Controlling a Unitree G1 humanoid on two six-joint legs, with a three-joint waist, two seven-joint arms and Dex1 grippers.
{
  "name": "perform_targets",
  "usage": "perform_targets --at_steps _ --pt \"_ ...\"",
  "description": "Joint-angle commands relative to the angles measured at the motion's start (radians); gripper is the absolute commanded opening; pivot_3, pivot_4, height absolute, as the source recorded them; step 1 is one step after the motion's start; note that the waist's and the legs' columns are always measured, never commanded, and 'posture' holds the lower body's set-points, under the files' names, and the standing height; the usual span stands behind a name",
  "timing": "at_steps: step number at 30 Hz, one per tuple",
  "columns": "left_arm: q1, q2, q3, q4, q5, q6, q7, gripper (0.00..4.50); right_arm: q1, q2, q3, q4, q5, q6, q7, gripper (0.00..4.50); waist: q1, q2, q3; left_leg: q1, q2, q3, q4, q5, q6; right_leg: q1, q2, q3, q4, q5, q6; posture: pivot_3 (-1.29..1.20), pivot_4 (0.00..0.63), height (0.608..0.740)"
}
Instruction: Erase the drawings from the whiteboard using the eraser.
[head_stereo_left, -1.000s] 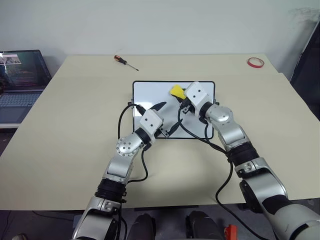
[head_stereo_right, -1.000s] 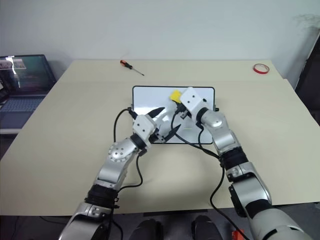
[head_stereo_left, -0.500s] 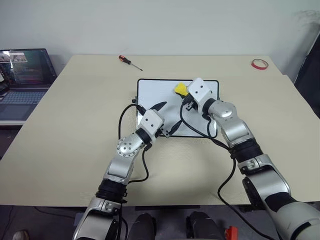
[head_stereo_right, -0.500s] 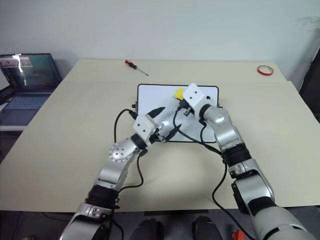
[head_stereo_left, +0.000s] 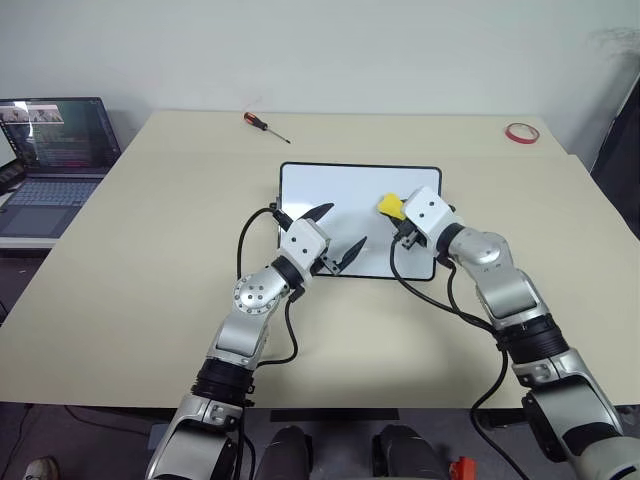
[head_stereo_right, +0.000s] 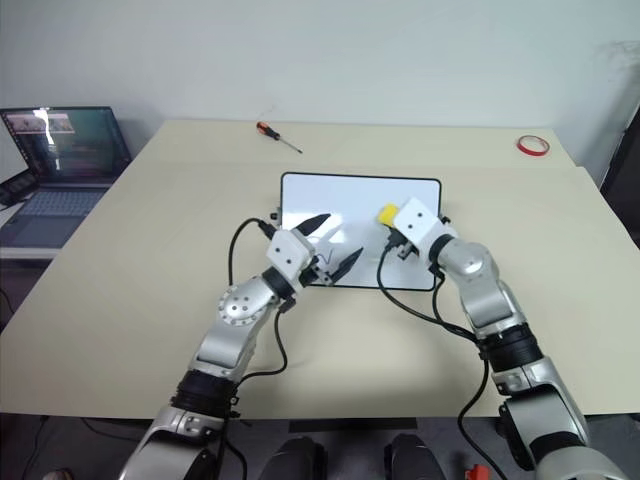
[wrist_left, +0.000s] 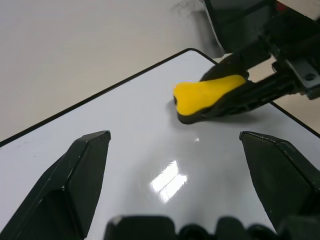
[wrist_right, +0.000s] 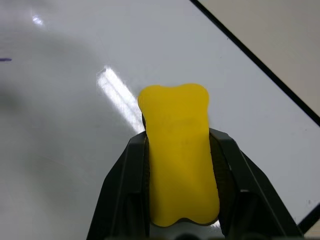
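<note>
The whiteboard (head_stereo_left: 340, 190) lies flat in the middle of the table, glossy white with a thin black frame. My right gripper (head_stereo_left: 397, 213) is shut on the yellow eraser (head_stereo_left: 390, 206) over the board's right part, black underside facing down at the surface. The wrist views show the eraser (wrist_right: 179, 150) clamped between both black fingers (wrist_right: 122, 195), and the eraser (wrist_left: 207, 92) low on the board. My left gripper (head_stereo_left: 335, 232) stands open above the board's near-left part, nothing between its fingers (wrist_left: 75, 185). A small dark drawing (head_stereo_right: 320, 262) shows near the left gripper.
A red-handled screwdriver (head_stereo_left: 265, 124) lies at the table's far edge. A red tape ring (head_stereo_left: 518, 132) sits at the far right corner. An open laptop (head_stereo_left: 50, 150) stands off the table's left side. Bare tabletop (head_stereo_left: 150, 280) surrounds the board.
My right gripper has carried the eraser rightward and toward the board's near-right side. The left gripper stayed put and open. The camera view has shifted slightly.
</note>
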Motion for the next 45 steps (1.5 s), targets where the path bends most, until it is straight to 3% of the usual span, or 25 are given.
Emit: perform_targets --at_steps 1,9,13,17,24,36,45 --pt "-0.009 -0.003 0.003 -0.035 -0.003 -0.007 0.006 4.5 0.022 -0.007 -0.027 0.01 -0.001 0.054 -0.005 1.23 0.0 0.0 0.0 0.001 0.0 0.0 0.0 0.0 0.0 0.001 0.0 0.0 0.0 0.0 0.0 0.0 0.15 0.74" --pt "0.05 0.015 0.009 -0.096 -0.01 0.013 0.004 4.5 0.083 0.064 -0.122 -0.203 0.145 0.031 -0.006 1.23 -0.003 0.001 0.002 -0.001 0.0 -0.003 -0.001 0.0 0.0 0.001 0.0 -0.002 -0.004 0.0 0.0 0.0 0.15 0.74" --pt "0.142 0.017 0.031 -0.2 -0.038 0.082 0.021 4.5 0.171 0.084 -0.146 -0.345 0.19 0.058 -0.011 1.23 -0.005 0.001 0.002 -0.017 0.001 -0.003 0.0 0.0 0.0 -0.013 -0.001 -0.002 -0.004 0.0 0.0 0.0 0.15 0.74" --pt "0.316 0.036 0.047 -0.346 -0.046 0.138 0.043 4.5 0.303 0.082 -0.133 -0.434 0.185 0.006 -0.024 1.23 -0.004 0.001 0.002 -0.017 0.001 -0.004 -0.002 0.0 0.0 -0.013 -0.001 -0.003 -0.006 0.0 0.0 0.0 0.15 0.74" --pt "0.56 0.019 0.076 -0.477 -0.036 0.153 0.129 4.5 0.366 0.094 -0.118 -0.444 0.175 -0.041 -0.049 1.23 -0.005 0.003 0.004 -0.013 0.0 -0.004 -0.001 0.0 0.0 -0.01 -0.003 -0.003 -0.005 0.0 0.0 0.0 0.15 0.74" --pt "0.542 0.039 0.108 -0.492 -0.017 0.159 0.181 4.5 0.306 0.118 -0.051 -0.377 0.169 -0.121 -0.031 1.23 -0.006 0.004 0.005 -0.015 0.0 -0.007 -0.001 0.0 0.0 -0.009 -0.003 -0.013 -0.006 0.0 0.0 0.0 0.15 0.74" --pt "0.51 0.039 0.103 -0.468 -0.019 0.162 0.183 4.5 0.107 0.249 0.108 -0.129 0.081 -0.206 -0.023 1.23 -0.006 0.004 0.005 -0.015 0.0 -0.008 -0.001 0.0 0.0 -0.009 -0.003 -0.014 -0.006 0.0 0.0 0.0 0.15 0.74"
